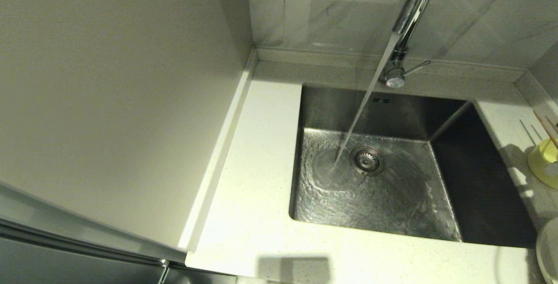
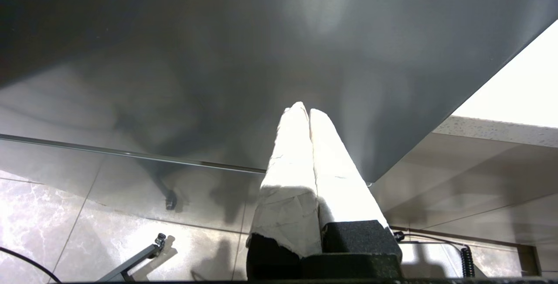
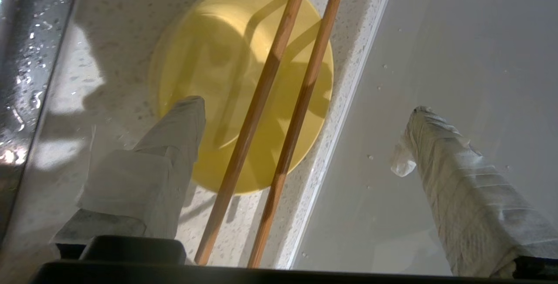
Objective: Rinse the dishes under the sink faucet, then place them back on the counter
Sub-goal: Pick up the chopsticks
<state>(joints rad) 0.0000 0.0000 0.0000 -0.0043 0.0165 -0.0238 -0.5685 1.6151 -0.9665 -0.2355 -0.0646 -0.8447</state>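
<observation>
A large pale cabinet panel point(image 1: 109, 100) fills the left half of the head view. To its right the off-white speckled counter point(image 1: 253, 188) wraps around a square steel sink point(image 1: 479, 188) in the centre and right of the frame. The chrome faucet point(image 1: 412, 13) rises at the top centre right, its thin lever pointing right, and a stream of water point(image 1: 362, 114) slants down to the basin floor just left of the round drain strainer point(image 1: 367, 160). The water is already running, probably so that dishes can be carried straight under it.

The dishes wait on the counter strip at the right edge of the head view. The cream-white plate point(image 1: 548, 249) shows only as a sliver at the lower right corner. Above it, at the middle right edge, sits the pale yellow bowl point(image 1: 544, 162) with the two wooden chopsticks point(image 1: 547, 129) laid across its rim, likely to keep them off the counter.

The right gripper point(image 3: 305, 140) appears only in its own wrist view, hovering above the bowl with its cloth-wrapped fingers point(image 3: 436, 144) spread wide and empty, one over the bowl's rim and one off to the side. This looks like an approach to pick up the chopsticks or bowl.

The left gripper point(image 2: 307, 114), seen only in the left wrist view, hangs parked beside a grey cabinet front, fingers pressed together and holding nothing.
</observation>
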